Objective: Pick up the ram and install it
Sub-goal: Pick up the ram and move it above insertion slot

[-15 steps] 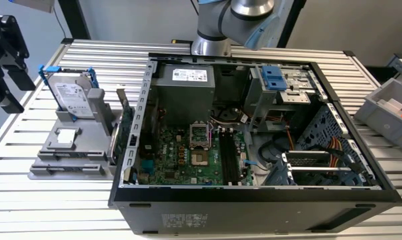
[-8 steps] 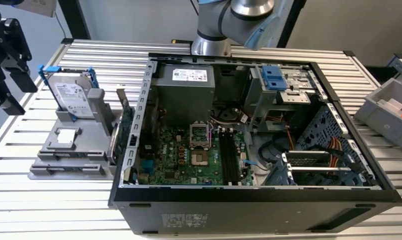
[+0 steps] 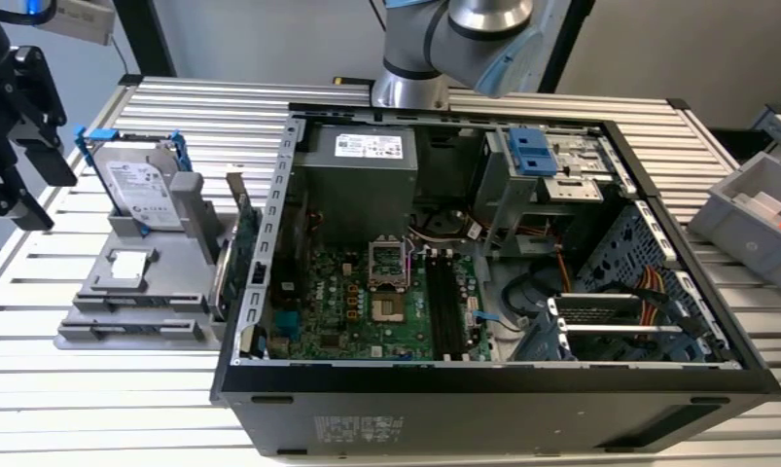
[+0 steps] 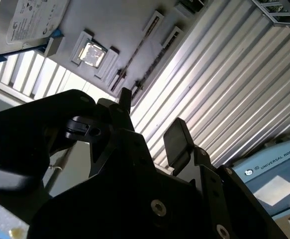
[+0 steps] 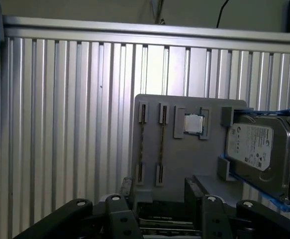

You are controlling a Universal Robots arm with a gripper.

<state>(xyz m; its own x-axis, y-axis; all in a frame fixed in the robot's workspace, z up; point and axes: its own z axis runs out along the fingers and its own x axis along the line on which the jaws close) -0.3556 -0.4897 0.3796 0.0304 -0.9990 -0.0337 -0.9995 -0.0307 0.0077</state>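
Gripper (image 5: pixel 159 190): open, fingers (image 4: pixel 177 142) spread apart, nothing between them. Positioned above the grey holder (image 5: pixel 184 164), clear of it.

Holder contents, in the first wrist view: two long slots (image 5: pixel 142 144) side by side, each showing a thin edge-on line. Just beside them, a square processor (image 5: pixel 193 124) in its recess. Past that, a silver hard drive (image 5: pixel 256 144) upright in a blue frame.

Ram: location cannot be told. Not identifiable with certainty in the long slots or on the motherboard (image 3: pixel 351 302).

Support: slatted metal table (image 5: pixel 60 124).

Farther off, in the exterior view: open computer case (image 3: pixel 494 389) lying on its side, to the exterior view's right of the holder. Green expansion card (image 3: pixel 241 258) standing on edge between the two.
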